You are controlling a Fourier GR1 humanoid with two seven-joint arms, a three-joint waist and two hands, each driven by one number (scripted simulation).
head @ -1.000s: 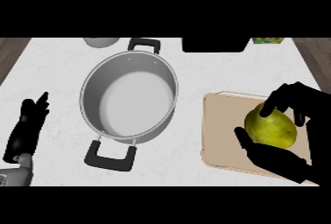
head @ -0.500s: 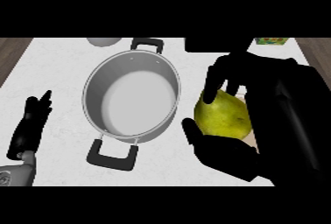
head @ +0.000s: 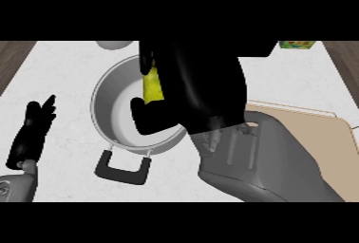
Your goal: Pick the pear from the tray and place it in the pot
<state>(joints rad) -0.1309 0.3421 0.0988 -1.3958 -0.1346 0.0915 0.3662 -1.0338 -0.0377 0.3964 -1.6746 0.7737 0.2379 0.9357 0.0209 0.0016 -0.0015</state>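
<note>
Over the pot (head: 112, 118), the pear (head: 152, 86) is held between the curled fingers and thumb of the right hand (head: 203, 85), largely hidden by it and well apart from the tray (head: 329, 142). The left hand (head: 29, 135) is rested open at the view's left.

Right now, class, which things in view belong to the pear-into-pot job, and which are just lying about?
Belong to the job: pear, held by the right robot hand; pot under it; tray.
Just lying about: green box and grey round thing at the top edge; left robot hand, resting open at the left.
</note>
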